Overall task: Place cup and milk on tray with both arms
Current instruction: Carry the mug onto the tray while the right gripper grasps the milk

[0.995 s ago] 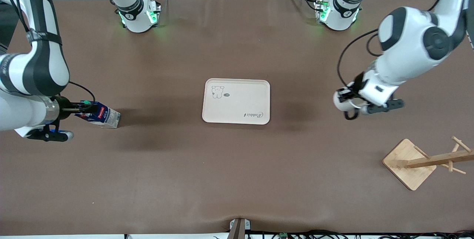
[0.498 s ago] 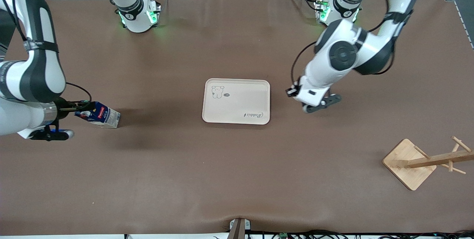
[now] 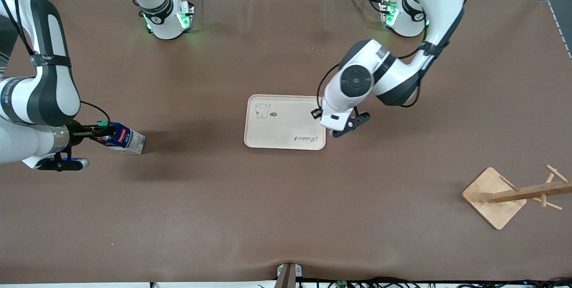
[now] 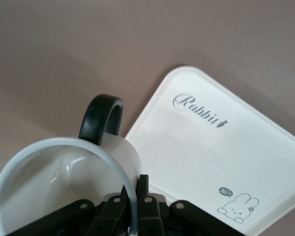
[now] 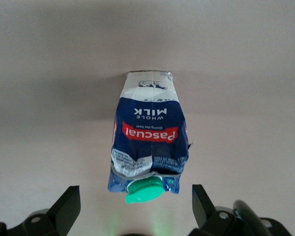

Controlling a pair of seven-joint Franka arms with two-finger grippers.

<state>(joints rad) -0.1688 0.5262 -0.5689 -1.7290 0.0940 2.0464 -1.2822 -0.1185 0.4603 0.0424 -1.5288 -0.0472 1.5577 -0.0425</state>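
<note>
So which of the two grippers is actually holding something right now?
The left gripper, over the tray's edge, is shut on the cup's rim; the right gripper stands open just short of the milk.

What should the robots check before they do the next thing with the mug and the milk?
1. Left pincer gripping the white mug with the black handle: ok, shut on its rim.
2. Mug over the flat cream tray: not ok, only at the tray's edge toward the left arm's end.
3. Tray free of other things: ok.
4. Right pincer open around the dark-blue milk carton with green cap: not ok, fingers apart but still short of it.
5. Carton gripped: not ok, not yet.
6. Carton upright on the table: ok.
</note>
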